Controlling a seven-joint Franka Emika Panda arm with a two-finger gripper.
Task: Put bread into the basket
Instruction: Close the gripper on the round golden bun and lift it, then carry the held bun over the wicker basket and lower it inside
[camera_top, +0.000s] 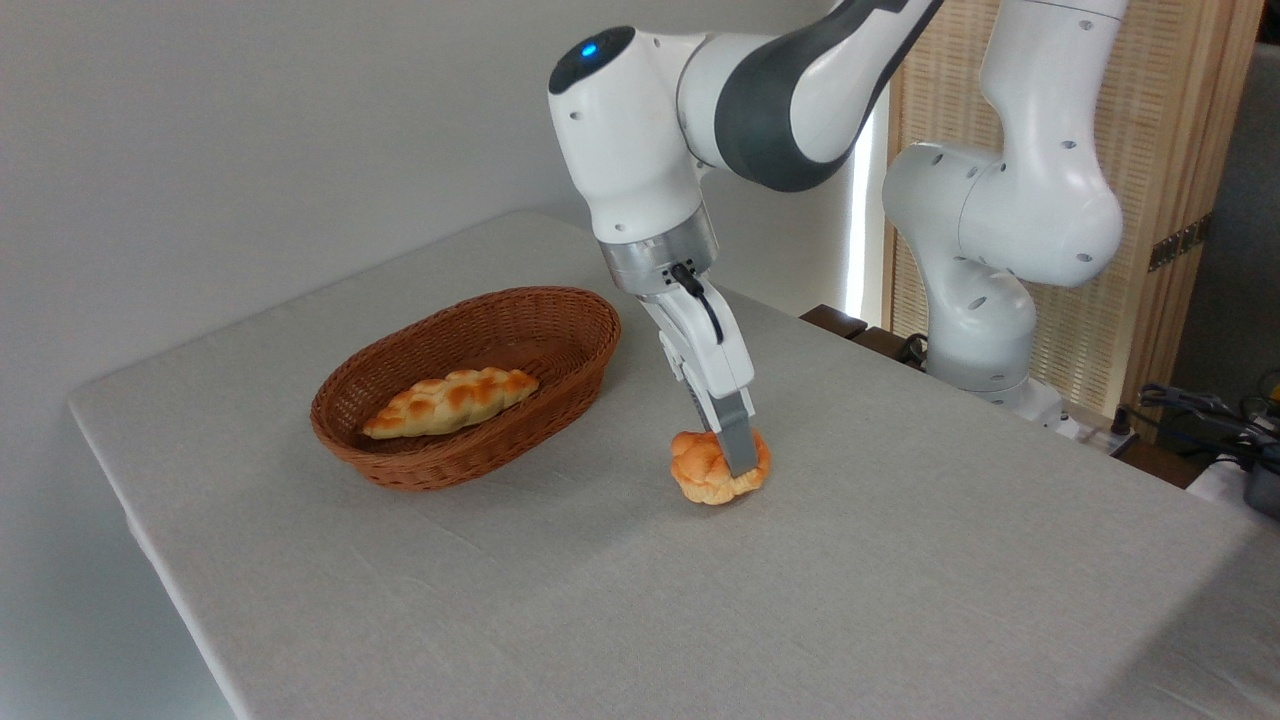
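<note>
- Bread (712, 470): small knotted bun, sits on the counter (900, 560) roughly mid-surface, closer to the far edge than to the near one. Appears to rest on the cloth; no clear gap beneath it.
- Tool (735, 455): lowered onto the bun at a slant. One grey finger (738, 440) lies across the bun's facing side, the tip reaching almost to its base. The second finger is hidden behind it.
- Tool state: fingers bracket the bun, but the frame does not show whether they are pressing it. Cannot tell if the grip is closed.
- Basket (420, 455): oval wicker, stands toward the left edge of the counter, apart from the bun with bare cloth between.
- Basket contents: a long braided loaf (452, 400) lies lengthwise inside. Free floor remains at the far end.
- Progress, judged: early. Approach to the bun looks complete; grasp either in hand or just about to be.
- Left to do, judged: confirm grip, lift clear of the counter, carry over the near rim of the basket, release into the free space beside the loaf.
- Risk, judged: glossy rounded crust may slip from a slanted pinch.
</note>
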